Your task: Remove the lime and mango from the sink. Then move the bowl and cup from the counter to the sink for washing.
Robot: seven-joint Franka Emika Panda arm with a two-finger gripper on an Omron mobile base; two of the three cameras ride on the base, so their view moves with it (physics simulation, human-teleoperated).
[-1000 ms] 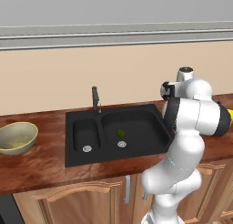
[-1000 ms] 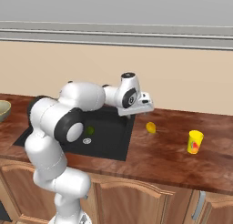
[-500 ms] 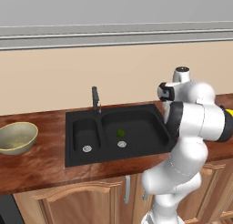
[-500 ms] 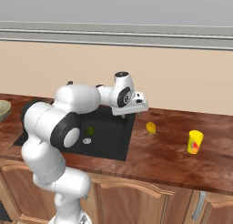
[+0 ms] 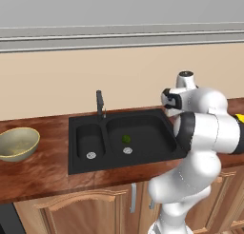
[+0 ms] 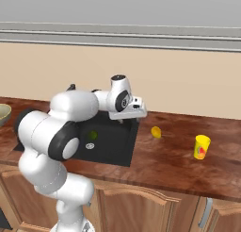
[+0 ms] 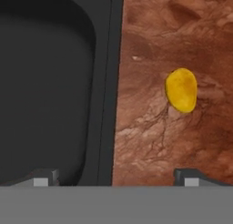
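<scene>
The mango (image 7: 181, 90), a yellow-orange oval, lies on the table (image 7: 154, 132) just beside the sink (image 7: 54, 82), ahead of the open, empty end effector (image 7: 113, 175), nearer one fingertip.

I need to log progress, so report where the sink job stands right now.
Done: the mango lies on the counter, just right of the sink.
In hand: nothing; the claw is open and empty above the sink's right edge.
Left: the lime sits in the large basin near its drain. The bowl is on the counter left of the sink and the cup on its right.
</scene>
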